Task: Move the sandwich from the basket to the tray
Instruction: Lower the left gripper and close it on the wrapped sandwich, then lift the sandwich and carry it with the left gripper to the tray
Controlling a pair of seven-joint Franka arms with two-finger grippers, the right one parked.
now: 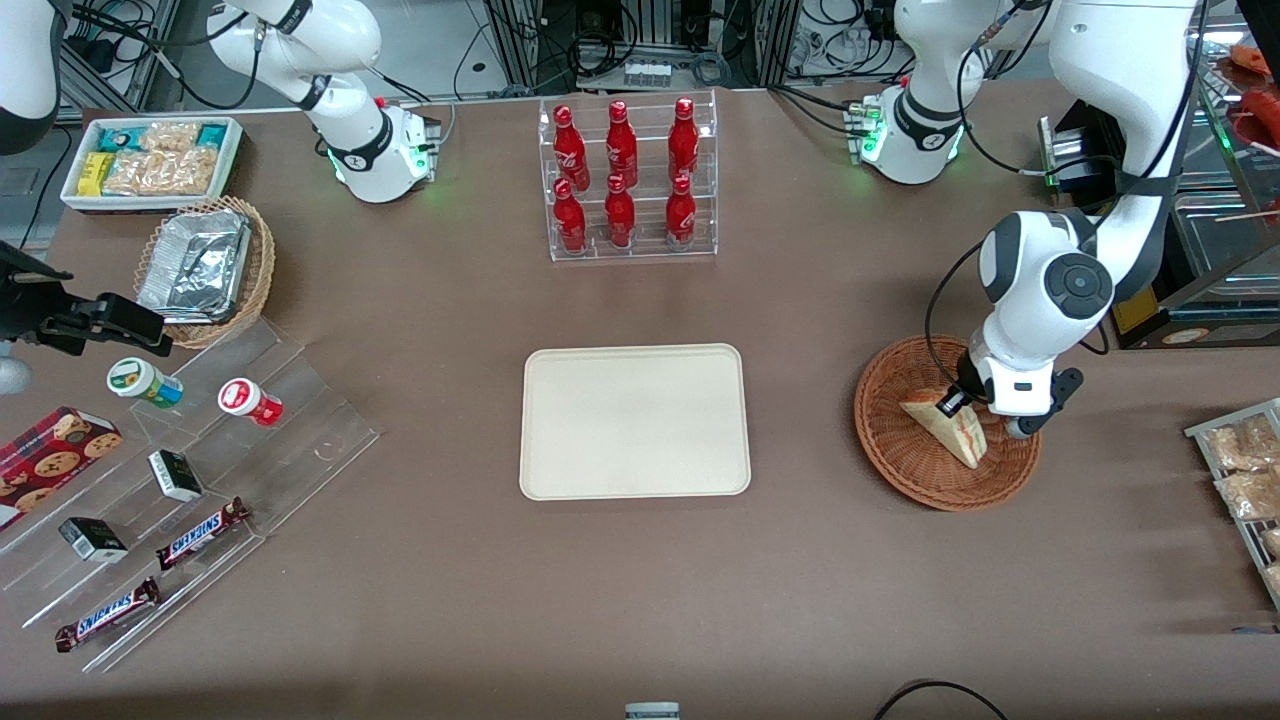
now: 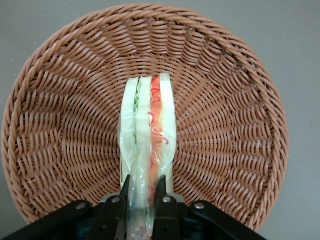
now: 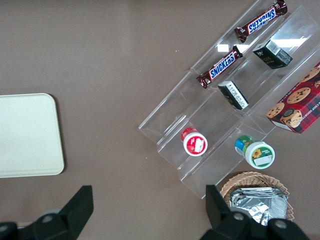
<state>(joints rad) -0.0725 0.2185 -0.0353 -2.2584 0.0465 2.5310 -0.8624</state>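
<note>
Gripper [image 2: 142,192] over the basket [image 1: 890,455], jaws pinched on one corner of the sandwich [image 2: 148,130], which is on edge, lifted clear or not can't be told; soft wrapped bread, narrow hold; likely risks: wedge pivots or slips on the carry toward the tray [image 1: 634,421].

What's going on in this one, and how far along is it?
The left arm's pincer is over the round reddish-brown wicker basket, shut on the triangular sandwich wedge with red and green filling, gripping it at one end. Whether the sandwich has lifted clear of the basket cannot be told. The flat cream-white rectangular tray, toward the parked arm's end of the table from the basket, holds nothing yet.
</note>
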